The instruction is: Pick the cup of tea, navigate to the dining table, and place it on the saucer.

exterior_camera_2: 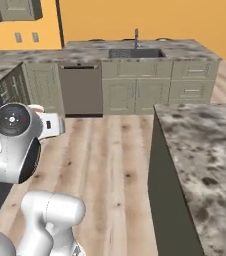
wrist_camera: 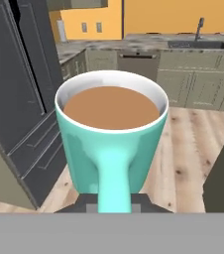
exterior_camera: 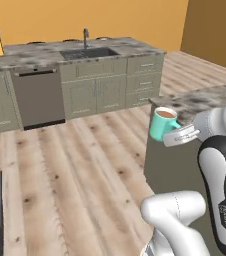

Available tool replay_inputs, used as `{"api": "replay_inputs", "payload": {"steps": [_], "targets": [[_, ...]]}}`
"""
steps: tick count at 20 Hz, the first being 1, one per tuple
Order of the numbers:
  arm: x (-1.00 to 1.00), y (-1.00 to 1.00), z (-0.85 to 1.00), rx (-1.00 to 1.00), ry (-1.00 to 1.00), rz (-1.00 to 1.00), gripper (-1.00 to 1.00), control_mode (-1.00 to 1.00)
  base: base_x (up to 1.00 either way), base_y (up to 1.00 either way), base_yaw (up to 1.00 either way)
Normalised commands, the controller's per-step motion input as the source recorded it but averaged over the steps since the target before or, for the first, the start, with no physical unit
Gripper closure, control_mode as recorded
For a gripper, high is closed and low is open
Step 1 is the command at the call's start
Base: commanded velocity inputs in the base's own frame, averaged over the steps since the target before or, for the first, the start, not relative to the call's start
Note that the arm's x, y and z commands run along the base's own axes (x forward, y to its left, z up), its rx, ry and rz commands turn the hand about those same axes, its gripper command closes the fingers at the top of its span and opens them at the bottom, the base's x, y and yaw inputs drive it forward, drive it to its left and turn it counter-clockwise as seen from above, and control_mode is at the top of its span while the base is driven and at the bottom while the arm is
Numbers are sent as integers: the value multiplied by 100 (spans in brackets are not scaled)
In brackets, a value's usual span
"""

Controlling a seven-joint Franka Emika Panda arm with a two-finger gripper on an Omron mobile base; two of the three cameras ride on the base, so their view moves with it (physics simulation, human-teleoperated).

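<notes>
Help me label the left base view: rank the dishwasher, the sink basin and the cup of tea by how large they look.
1. dishwasher
2. sink basin
3. cup of tea, though it is nearer the camera, so the gap to the sink looks smaller than it really is.

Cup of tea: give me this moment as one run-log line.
phase: carrying | gripper: shut on cup of tea by its handle | cup: upright, full | dining table: not seen | saucer: not seen

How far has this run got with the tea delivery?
Pick looks done: the end effector is shut on the cup of tea by its handle, held upright above the wooden floor. The granite counter lies alongside. Left: reaching the saucer and setting the cup down.
</notes>
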Motion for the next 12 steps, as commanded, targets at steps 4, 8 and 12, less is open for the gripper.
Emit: {"api": "replay_inputs", "payload": {"steps": [4,8,12], "targets": [[0,0,0,0,0,0,100,100,100,76,-22],[0,0,0,0,0,0,100,100,100,32,-15],[0,0,0,0,0,0,100,100,100,16,-8]]}}
